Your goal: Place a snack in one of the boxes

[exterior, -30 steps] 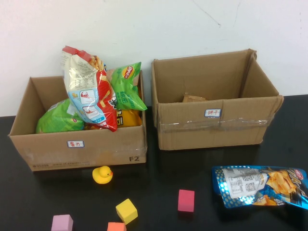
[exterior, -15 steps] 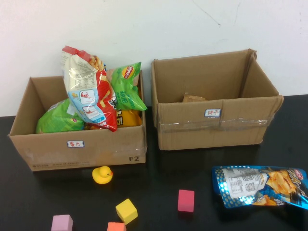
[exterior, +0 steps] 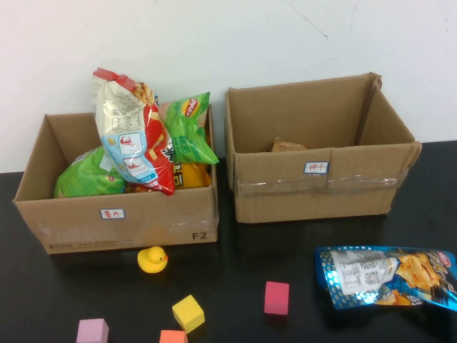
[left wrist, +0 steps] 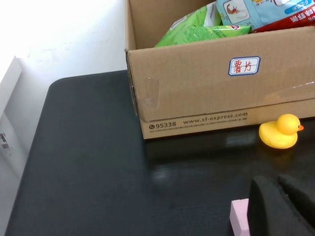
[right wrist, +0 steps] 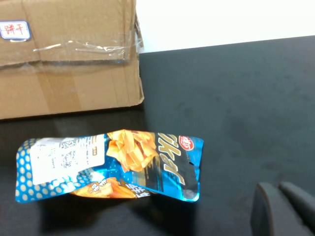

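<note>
right tool (right wrist: 281, 209): seen only in its own wrist view, high over the black worktop (right wrist: 231, 98) near the blue snack bag (right wrist: 110, 167) and not touching it; two dark finger tips lie close together with a thin gap, nothing between them, so it reads as closed and empty.
left tool (left wrist: 280, 206): seen only in its wrist view, high over the worktop beside a pink block (left wrist: 238, 216), near the yellow duck (left wrist: 279, 132); it is closed and empty.
snack: blue bag (exterior: 385, 277) lies flat on the worktop in front of the right box (exterior: 321, 182), apart from it.
boxes: left box (exterior: 114, 214) is heaped with bags standing above its rim; right box is nearly empty.
step in hand (judged): approach and grasp by the right tool.
advice: open wide first, come down on an edge or crimped seam of the bag, pinch lightly; the foil looks slippery and the contents fragile.
target (judged): the right box is nearer and roomier; lift clear of its front wall before release.
</note>
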Motion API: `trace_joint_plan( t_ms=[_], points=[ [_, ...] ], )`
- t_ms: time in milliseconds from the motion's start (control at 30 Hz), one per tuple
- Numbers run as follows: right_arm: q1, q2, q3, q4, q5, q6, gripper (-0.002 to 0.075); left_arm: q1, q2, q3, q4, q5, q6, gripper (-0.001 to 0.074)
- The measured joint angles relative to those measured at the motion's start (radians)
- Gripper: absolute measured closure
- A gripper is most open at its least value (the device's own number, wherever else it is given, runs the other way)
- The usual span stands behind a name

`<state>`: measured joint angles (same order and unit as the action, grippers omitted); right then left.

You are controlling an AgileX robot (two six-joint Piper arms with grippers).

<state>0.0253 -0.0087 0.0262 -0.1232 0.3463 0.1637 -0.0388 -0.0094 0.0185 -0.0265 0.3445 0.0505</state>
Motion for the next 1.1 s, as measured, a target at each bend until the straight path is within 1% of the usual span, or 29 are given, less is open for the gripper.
trace_joint_plan(
  t_ms=[200, 333, 433, 500, 633, 767, 867, 1100],
  points=[
    [0.002, 0.000, 0.000, 0.004, -0.002, 0.000, 0.0727, 0.000, 0.000, 0.000, 0.001, 0.000, 0.000, 0.0736],
    [0.002, 0.000, -0.015, -0.003, -0.052, 0.003, 0.0727, 0.000, 0.000, 0.000, 0.001, 0.000, 0.000, 0.0736],
    [0.002, 0.000, -0.115, -0.068, -0.057, 0.036, 0.0727, 0.000, 0.000, 0.000, 0.001, 0.000, 0.000, 0.0736],
    [0.002, 0.000, -0.223, -0.113, -0.060, 0.072, 0.0727, 0.000, 0.000, 0.000, 0.001, 0.000, 0.000, 0.0736],
    [0.002, 0.017, -0.420, -0.138, -0.021, 0.091, 0.0727, 0.000, 0.000, 0.000, 0.001, 0.000, 0.000, 0.0736],
    [0.002, 0.081, -0.488, -0.140, 0.048, 0.093, 0.0727, 0.000, 0.000, 0.000, 0.002, 0.000, 0.000, 0.0736],
    [0.002, 0.134, -0.490, -0.140, 0.079, 0.041, 0.0727, 0.000, 0.000, 0.000, 0.002, 0.000, 0.000, 0.0736],
    [0.002, 0.260, -0.512, -0.069, 0.062, -0.197, 0.0727, 0.000, 0.000, 0.000, 0.002, 0.000, 0.000, 0.0736]
  ],
)
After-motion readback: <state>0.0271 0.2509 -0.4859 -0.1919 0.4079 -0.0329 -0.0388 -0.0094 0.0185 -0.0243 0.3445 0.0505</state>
